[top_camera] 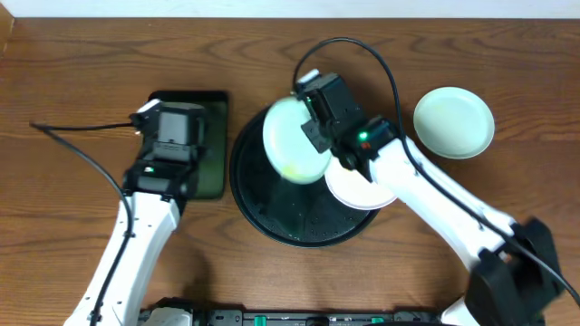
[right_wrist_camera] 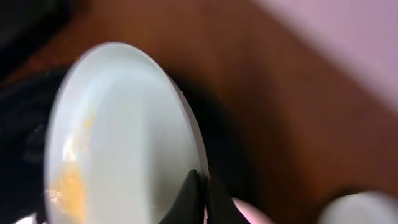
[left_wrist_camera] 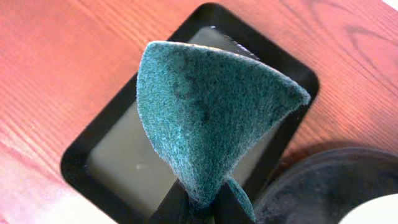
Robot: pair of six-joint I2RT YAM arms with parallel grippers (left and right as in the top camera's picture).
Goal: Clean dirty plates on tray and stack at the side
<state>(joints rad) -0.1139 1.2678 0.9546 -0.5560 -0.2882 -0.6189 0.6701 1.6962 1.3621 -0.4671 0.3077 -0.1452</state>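
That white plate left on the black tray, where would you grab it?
Pinch its rim from the right. The white plate lies flat and shallow, and its right edge seems to jut past the rim of the tray, leaving room for jaws above and below.

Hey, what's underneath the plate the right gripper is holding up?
The black tray lies below the lifted plate. Whatever sits on the tray directly beneath it is covered.

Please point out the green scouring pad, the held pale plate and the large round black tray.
Green fibrous scouring pad [left_wrist_camera: 211,118]: left wrist view, middle of its face.
Pale mint round plate [right_wrist_camera: 118,137]: right wrist view, centre of its inner face.
Large round black tray [top_camera: 272,213]: overhead view, bare floor at lower left.
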